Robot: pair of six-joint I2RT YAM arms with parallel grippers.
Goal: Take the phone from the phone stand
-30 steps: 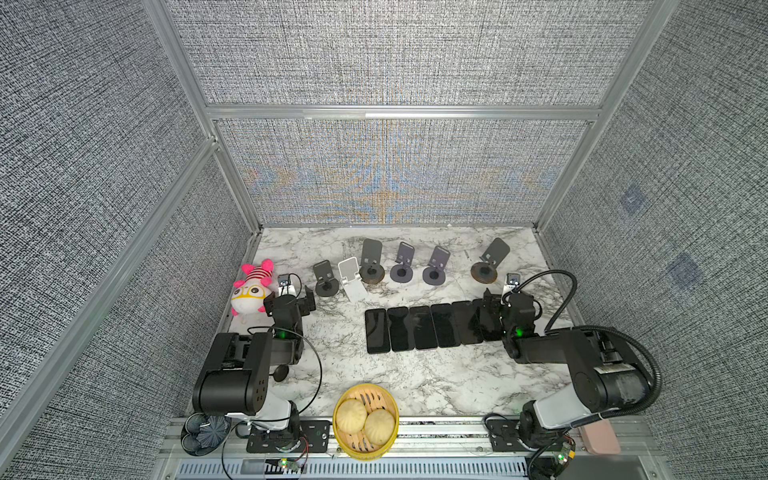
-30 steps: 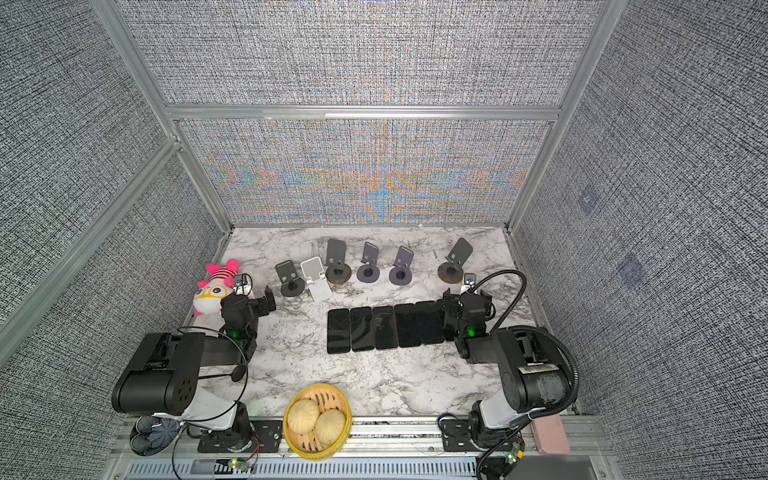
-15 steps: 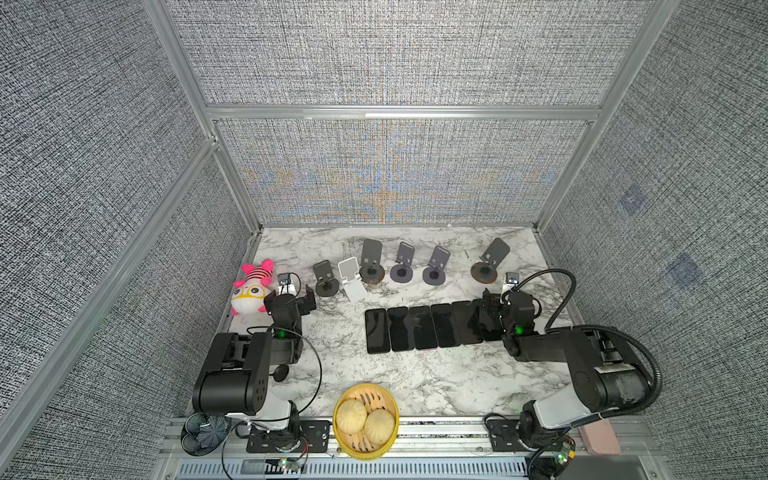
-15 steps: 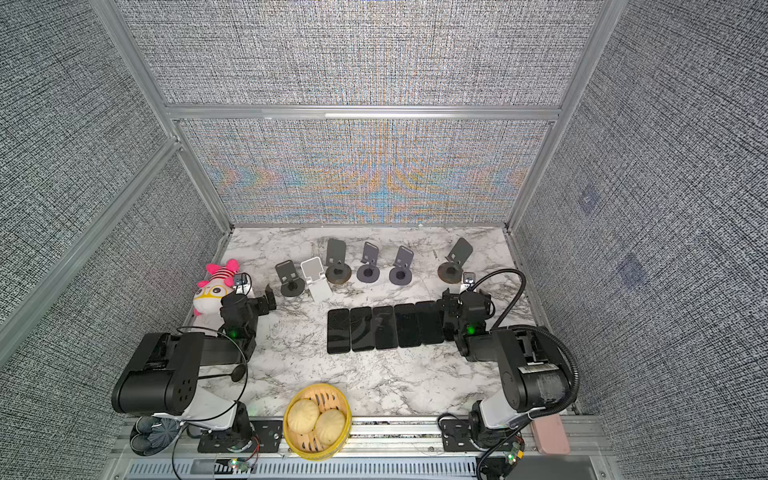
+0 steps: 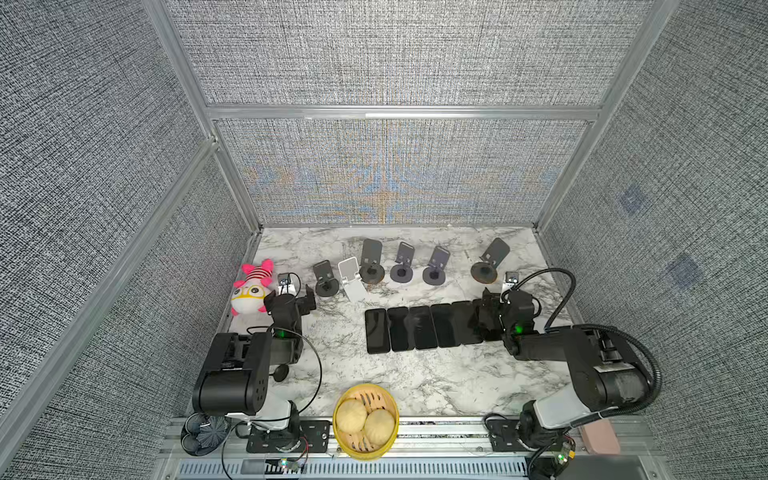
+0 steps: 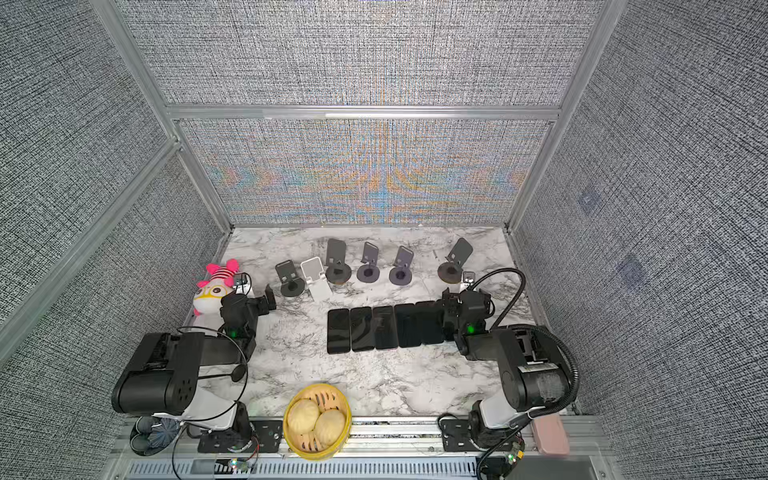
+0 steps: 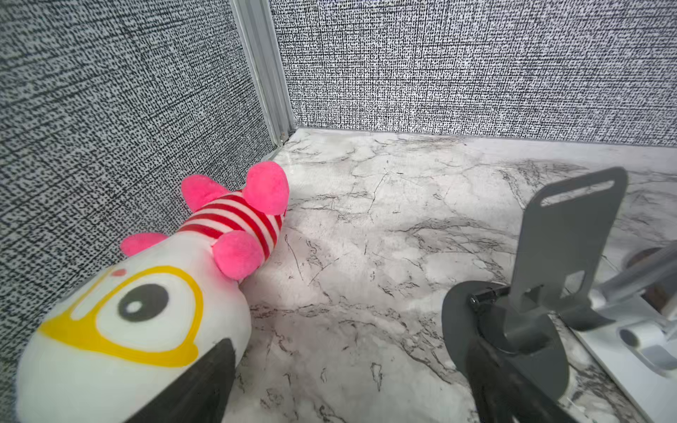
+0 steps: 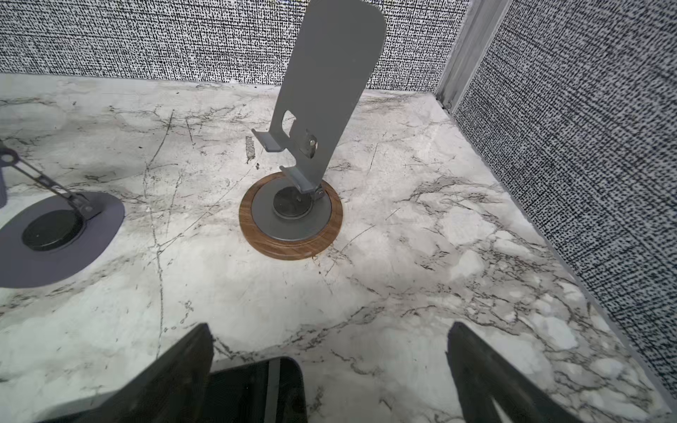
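Several black phones [image 5: 422,328] [image 6: 382,328] lie flat in a row on the marble table. Behind them stand several phone stands [image 5: 371,266] [image 6: 336,259], and every one in view is bare; no phone shows on a stand. My right gripper [image 5: 505,297] [image 8: 329,366] is open over the row's right end. A corner of the end phone [image 8: 263,388] lies on the table between its fingers, in front of the wood-based stand [image 8: 322,91]. My left gripper [image 5: 289,296] [image 7: 348,384] is open with nothing in it, between a plush toy and a grey stand [image 7: 564,234].
A pink and white plush toy [image 5: 251,291] [image 7: 146,293] lies by the left wall. A yellow steamer basket [image 5: 345,399] with buns sits at the front edge. A white stand [image 7: 641,329] and a purple-based stand [image 8: 55,234] are nearby. Fabric walls close three sides.
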